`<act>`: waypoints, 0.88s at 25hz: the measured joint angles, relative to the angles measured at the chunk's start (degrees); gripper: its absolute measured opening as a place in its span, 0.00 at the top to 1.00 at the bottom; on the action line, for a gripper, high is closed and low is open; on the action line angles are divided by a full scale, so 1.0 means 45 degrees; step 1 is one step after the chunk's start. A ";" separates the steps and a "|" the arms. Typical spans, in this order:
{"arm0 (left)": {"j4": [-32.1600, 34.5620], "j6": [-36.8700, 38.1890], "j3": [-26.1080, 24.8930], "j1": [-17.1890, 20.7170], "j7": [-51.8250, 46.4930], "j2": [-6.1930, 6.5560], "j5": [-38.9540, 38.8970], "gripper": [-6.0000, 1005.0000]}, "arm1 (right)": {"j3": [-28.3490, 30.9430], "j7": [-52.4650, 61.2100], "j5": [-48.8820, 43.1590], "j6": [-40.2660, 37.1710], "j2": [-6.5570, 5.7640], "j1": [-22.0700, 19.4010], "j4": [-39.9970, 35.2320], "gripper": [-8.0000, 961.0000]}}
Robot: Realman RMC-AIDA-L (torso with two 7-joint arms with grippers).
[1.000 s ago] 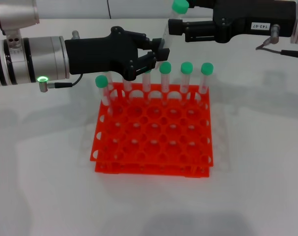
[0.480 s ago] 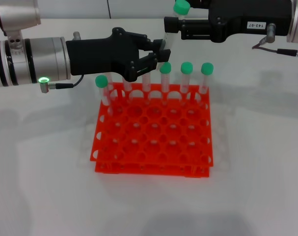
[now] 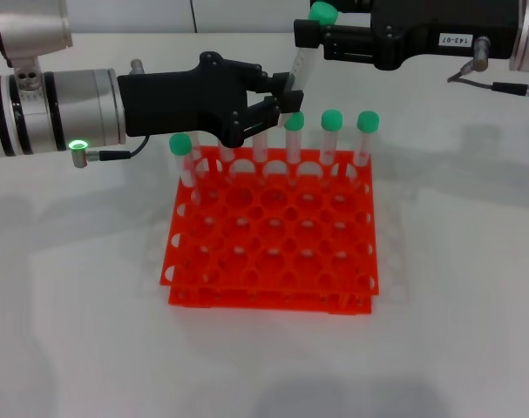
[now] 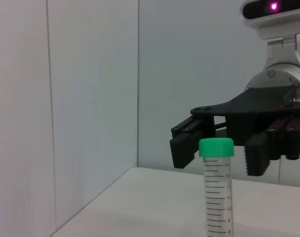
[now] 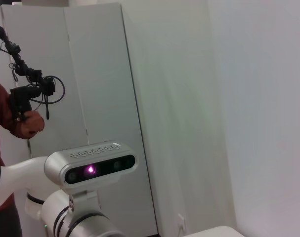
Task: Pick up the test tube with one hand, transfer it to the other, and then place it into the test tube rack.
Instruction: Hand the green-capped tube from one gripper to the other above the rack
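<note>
The test tube (image 3: 299, 65) is a clear tube with a green cap, held slanted above the back of the orange-red test tube rack (image 3: 273, 248). My left gripper (image 3: 277, 97), on the arm with the green light, is shut on the tube's lower part. My right gripper (image 3: 306, 37), with the white label, is at the tube's top. In the left wrist view the tube (image 4: 216, 197) stands upright, and the right gripper's fingers (image 4: 185, 148) stand apart on either side of its cap, open.
Several other green-capped tubes (image 3: 332, 139) stand in the rack's back row, right under my left gripper, one at the left corner (image 3: 182, 157). The right wrist view shows only a wall, my left arm (image 5: 95, 165) and a person (image 5: 16, 123).
My right gripper has moved slightly left and farther back, closing in around the tube's cap. My left gripper and the tube have barely moved.
</note>
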 joint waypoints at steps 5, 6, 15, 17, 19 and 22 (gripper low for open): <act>0.0024 0.0082 0.0000 -0.0002 0.0000 0.0002 -0.0002 0.79 | 0.0032 0.0002 0.0000 0.0050 -0.0014 -0.0036 0.0006 0.42; 0.0026 0.0084 0.0000 0.0002 -0.0001 0.0002 -0.0002 0.79 | 0.0047 0.0003 0.0000 0.0060 -0.0016 -0.0053 0.0007 0.44; 0.0040 0.0097 -0.0001 0.0033 -0.0002 0.0002 -0.0008 0.79 | 0.0089 -0.0034 -0.0001 0.0123 -0.0019 -0.0128 0.0020 0.51; 0.0040 0.0101 -0.0001 0.0036 -0.0002 0.0002 -0.0017 0.79 | 0.0045 -0.0038 -0.0001 0.0156 -0.0019 -0.0130 0.0023 0.56; 0.0040 0.0102 -0.0001 0.0037 -0.0001 0.0002 -0.0025 0.79 | 0.0037 -0.0040 -0.0001 0.0178 -0.0018 -0.0133 0.0033 0.60; 0.0050 0.0102 -0.0001 0.0038 -0.0001 0.0002 -0.0035 0.79 | 0.0029 -0.0042 -0.0001 0.0182 -0.0018 -0.0134 0.0043 0.61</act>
